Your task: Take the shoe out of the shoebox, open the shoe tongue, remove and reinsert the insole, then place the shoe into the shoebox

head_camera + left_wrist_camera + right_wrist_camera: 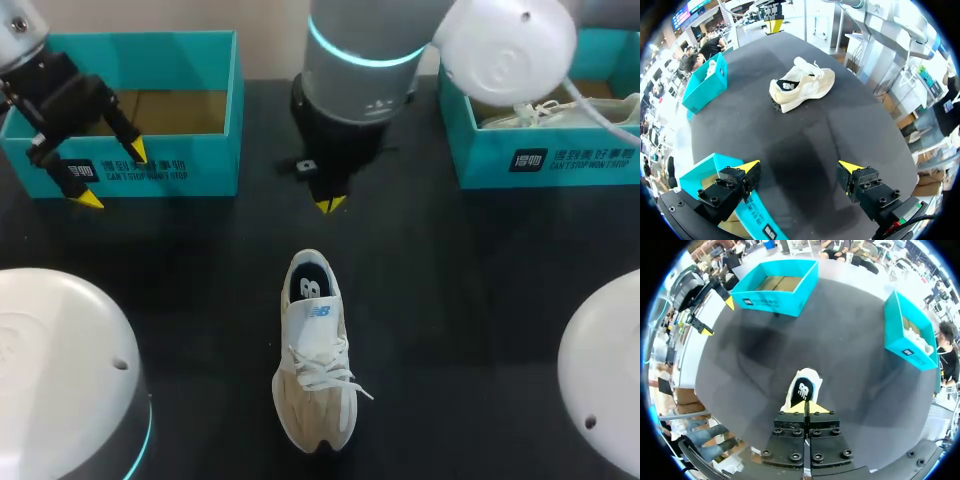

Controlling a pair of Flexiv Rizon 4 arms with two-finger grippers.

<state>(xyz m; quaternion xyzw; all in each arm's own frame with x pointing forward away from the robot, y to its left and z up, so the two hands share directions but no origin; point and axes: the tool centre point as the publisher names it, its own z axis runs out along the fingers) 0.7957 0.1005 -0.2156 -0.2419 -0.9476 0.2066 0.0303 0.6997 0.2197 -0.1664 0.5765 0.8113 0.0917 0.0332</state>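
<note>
A beige and white sneaker [312, 360] with white laces and a dark insole stands upright on the black table, heel toward the far side. My right gripper [330, 204] hangs just beyond the heel, shut, with nothing between its yellow tips. In the right wrist view the shoe's heel opening [803, 387] lies directly ahead of the shut gripper [805, 408]. My left gripper [112, 174] is open over the front wall of the empty teal shoebox [190, 165] at the back left. From the left wrist, the open gripper [800, 167] is far from the shoe [802, 85].
A second teal shoebox [540, 155] at the back right holds another pale shoe [560, 112]. The same box [702, 87] shows in the left wrist view, beyond the sneaker. Large white arm housings fill the head view's lower corners.
</note>
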